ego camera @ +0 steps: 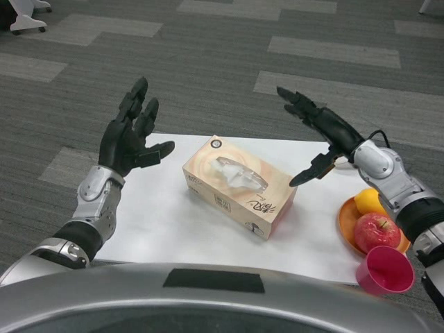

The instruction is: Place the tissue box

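Note:
A beige tissue box (239, 186) with a white tissue poking from its top lies at an angle in the middle of the white table (159, 222). My left hand (132, 135) hovers to the box's left, fingers spread and raised, touching nothing. To the right of the box my right hand (319, 132) is held up with fingers apart, its thumb pointing down toward the box's right end, a small gap between them. Neither hand holds anything.
At the table's right edge an orange plate (347, 225) carries a red apple (376, 231) and a yellow fruit. A pink cup (386, 270) stands just in front of it. Grey carpet floor lies beyond the table.

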